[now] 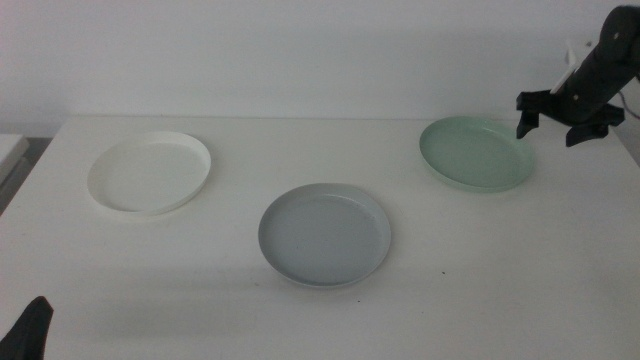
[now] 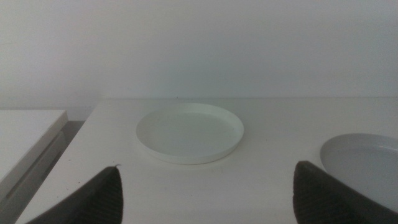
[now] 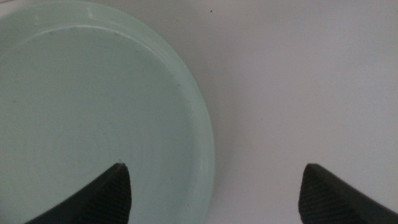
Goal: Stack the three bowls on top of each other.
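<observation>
Three shallow bowls lie apart on the white table. The white bowl (image 1: 150, 172) is at the far left; it also shows in the left wrist view (image 2: 189, 132). The light grey bowl (image 1: 325, 233) is in the middle, its edge in the left wrist view (image 2: 364, 165). The mint green bowl (image 1: 476, 152) is at the far right. My right gripper (image 1: 556, 125) is open and hangs just above the green bowl's right rim (image 3: 202, 124), one jaw over the bowl, the other over bare table. My left gripper (image 2: 208, 199) is open and empty, well above the table's front left corner (image 1: 30, 330).
The table's left edge (image 1: 25, 185) borders a lower white surface (image 2: 25, 134). A white wall stands behind the table. The right arm (image 1: 600, 70) reaches in from the upper right.
</observation>
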